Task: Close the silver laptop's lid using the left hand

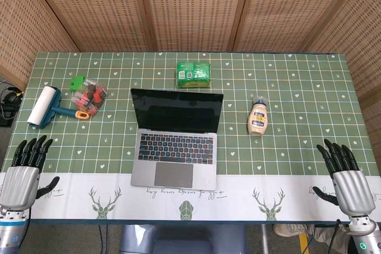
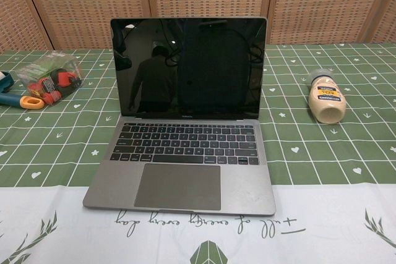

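Note:
The silver laptop (image 1: 174,157) (image 2: 185,171) stands open in the middle of the table, its dark screen (image 1: 176,109) (image 2: 189,67) upright and facing me. My left hand (image 1: 24,173) hovers at the front left corner of the table, far from the laptop, fingers spread and holding nothing. At the front right corner my right hand (image 1: 345,178) lies the same way, empty with fingers apart. Neither hand shows in the chest view.
A green packet (image 1: 193,74) lies behind the laptop. A clear bag of small items (image 1: 88,97) (image 2: 49,77) and a lint roller (image 1: 43,107) sit at the left. A sauce bottle (image 1: 258,118) (image 2: 326,99) lies to the right.

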Action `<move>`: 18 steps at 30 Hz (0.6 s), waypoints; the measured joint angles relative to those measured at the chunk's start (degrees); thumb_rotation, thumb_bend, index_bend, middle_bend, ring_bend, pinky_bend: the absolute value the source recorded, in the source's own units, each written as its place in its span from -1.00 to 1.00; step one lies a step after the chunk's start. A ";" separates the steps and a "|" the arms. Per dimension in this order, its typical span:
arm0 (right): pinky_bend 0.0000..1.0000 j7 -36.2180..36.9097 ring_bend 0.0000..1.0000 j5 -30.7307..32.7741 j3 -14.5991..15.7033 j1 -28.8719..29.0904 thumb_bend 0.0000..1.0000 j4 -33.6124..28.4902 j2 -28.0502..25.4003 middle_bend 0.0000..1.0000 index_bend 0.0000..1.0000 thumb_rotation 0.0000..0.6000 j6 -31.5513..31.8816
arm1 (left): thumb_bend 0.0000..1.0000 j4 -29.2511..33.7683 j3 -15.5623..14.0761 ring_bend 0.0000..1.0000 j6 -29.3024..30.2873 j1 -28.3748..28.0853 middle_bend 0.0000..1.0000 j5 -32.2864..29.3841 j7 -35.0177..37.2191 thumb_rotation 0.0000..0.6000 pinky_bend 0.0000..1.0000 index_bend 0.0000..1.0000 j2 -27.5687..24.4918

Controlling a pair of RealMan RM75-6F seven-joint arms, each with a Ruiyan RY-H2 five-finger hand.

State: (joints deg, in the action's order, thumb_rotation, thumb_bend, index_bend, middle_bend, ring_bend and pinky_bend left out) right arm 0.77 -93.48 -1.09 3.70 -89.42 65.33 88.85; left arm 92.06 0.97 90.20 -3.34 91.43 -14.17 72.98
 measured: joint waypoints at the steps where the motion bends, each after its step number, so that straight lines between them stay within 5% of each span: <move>1: -1.00 0.02 -1.00 -0.01 0.00 0.00 -0.97 -0.01 -0.01 -1.00 -1.00 1.00 0.01 | -0.57 0.00 -0.01 -1.00 0.00 0.00 -1.00 0.02 -0.02 1.00 -1.00 -1.00 0.00; 18: -1.00 -0.03 -1.00 -0.11 -0.06 -0.01 -0.97 -0.27 -0.18 -1.00 -1.00 1.00 0.18 | -0.57 0.41 -0.03 -1.00 -1.45 -0.61 -1.00 -0.27 -0.14 1.00 -1.00 -1.00 -0.14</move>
State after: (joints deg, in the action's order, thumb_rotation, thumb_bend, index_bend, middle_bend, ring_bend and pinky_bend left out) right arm 0.75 -93.58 -1.15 3.69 -89.69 65.15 89.03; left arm 92.47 0.94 88.76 -3.95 91.17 -14.31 72.84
